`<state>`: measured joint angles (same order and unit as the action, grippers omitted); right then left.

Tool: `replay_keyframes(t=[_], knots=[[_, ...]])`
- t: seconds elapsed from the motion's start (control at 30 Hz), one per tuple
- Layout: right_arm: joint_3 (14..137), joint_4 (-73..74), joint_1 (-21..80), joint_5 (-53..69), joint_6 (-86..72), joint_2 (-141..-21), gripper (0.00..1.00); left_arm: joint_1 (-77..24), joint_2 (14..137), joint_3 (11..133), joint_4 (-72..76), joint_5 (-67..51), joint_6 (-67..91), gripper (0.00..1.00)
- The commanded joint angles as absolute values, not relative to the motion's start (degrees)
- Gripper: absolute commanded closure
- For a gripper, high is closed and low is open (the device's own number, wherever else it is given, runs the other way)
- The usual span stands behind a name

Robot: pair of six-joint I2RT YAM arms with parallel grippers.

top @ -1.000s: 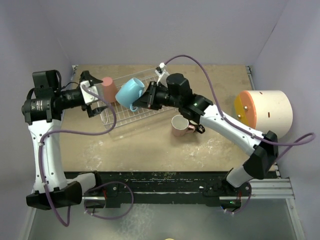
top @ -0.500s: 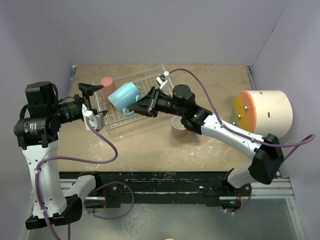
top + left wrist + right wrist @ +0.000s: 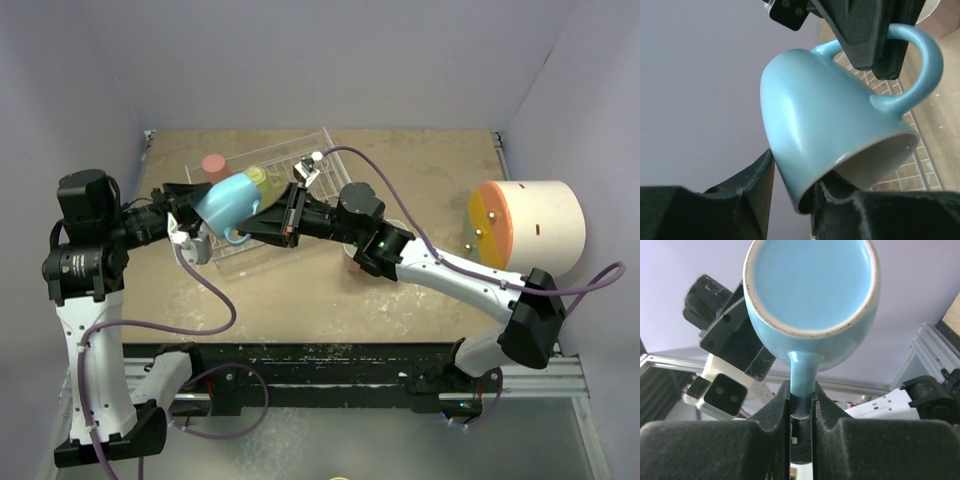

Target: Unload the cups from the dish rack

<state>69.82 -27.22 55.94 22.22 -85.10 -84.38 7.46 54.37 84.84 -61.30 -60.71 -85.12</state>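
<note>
The light blue cup [image 3: 228, 200] hangs tilted over the left end of the white wire dish rack [image 3: 290, 158]. My right gripper [image 3: 247, 228] is shut on its handle, which shows pinched between the fingers in the right wrist view [image 3: 801, 395]. My left gripper [image 3: 195, 215] is shut on the cup's rim [image 3: 795, 175], one finger outside the wall and one inside the pale mouth. The cup's body [image 3: 830, 115] fills the left wrist view, and its base [image 3: 810, 285] faces the right wrist camera. A coral-red cup [image 3: 213, 163] stands in the rack, with a yellow-green cup [image 3: 258, 177] partly hidden behind the blue one.
A big cream cylinder with an orange-yellow face [image 3: 530, 228] lies at the table's right edge. A pale cup rim [image 3: 350, 248] shows under the right arm, beside the rack. Purple walls close in the left, back and right. The rack's grid [image 3: 920, 150] lies under the held cup.
The right arm carried the light blue cup leftward and higher. The left gripper swung in from the rack's left end and closed on the cup's rim.
</note>
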Motion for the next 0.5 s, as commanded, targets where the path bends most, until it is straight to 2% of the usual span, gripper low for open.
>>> replay_keyframes(t=[0.0,0.03,0.1,0.2,0.23,0.3,0.33,0.47], knots=[[70.9,-39.4,56.4,23.9,-88.0,-83.1,1.0,7.3,50.0,80.1,-47.5,-66.7,-78.7,0.81],[70.5,-39.9,56.5,24.3,-88.1,-83.0,1.0,7.3,48.9,78.8,-44.8,-67.3,-77.0,0.9],[69.9,-39.1,56.5,24.9,-87.9,-82.6,1.0,7.3,47.6,76.7,-41.4,-68.0,-75.4,1.0],[68.7,-34.7,56.4,27.4,-86.3,-80.7,0.99,7.3,47.5,76.3,-40.8,-68.3,-73.9,1.0],[68.3,-32.1,56.4,27.1,-84.8,-79.7,0.94,7.3,47.8,76.4,-41.0,-68.4,-73.3,1.0],[68.0,-24.4,55.8,25.6,-80.2,-76.9,0.79,7.3,48.4,76.9,-42.6,-68.8,-72.9,1.0],[67.7,-20.3,54.7,24.8,-77.9,-75.3,0.66,7.3,49.0,77.6,-44.7,-69.0,-73.6,1.0],[65.7,-6.7,47.6,23.0,-69.4,-67.7,0.49,7.1,55.5,84.9,-56.5,-68.5,-68.5,1.0]])
